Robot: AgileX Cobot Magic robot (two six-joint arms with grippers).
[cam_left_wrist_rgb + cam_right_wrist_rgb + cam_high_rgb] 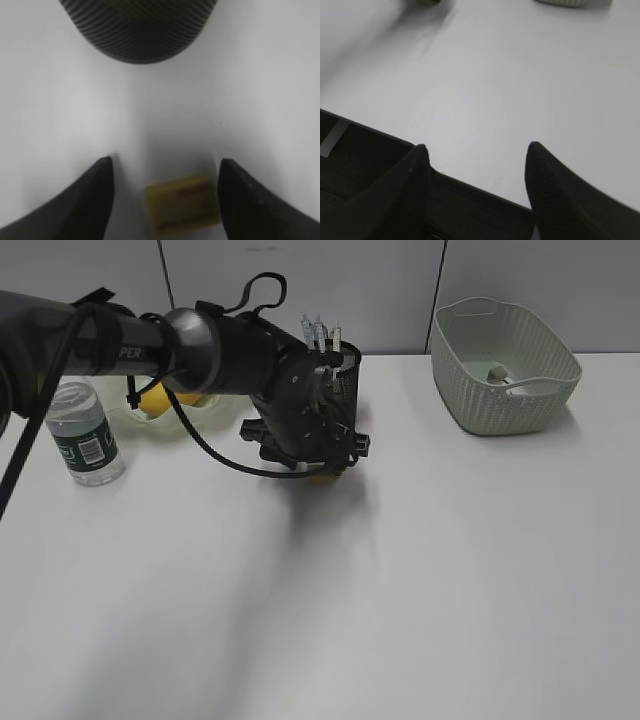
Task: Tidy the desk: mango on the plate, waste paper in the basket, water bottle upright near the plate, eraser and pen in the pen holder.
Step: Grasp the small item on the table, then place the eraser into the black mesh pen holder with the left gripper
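Left wrist view: eraser (182, 204) yellow, rectangular (blurred), flat on desk (60, 100).

Left arm (200, 345) low beside pen holder (345, 390) — bottle (85, 435) upright.

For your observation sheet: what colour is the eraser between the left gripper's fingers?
Pale yellow eraser; clearest in the left wrist view.

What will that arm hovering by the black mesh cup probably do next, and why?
Probably close on the small yellow rectangular eraser. The left gripper stands open with its fingers either side of the eraser, which lies on the white desk just before the black wire-mesh pen holder.
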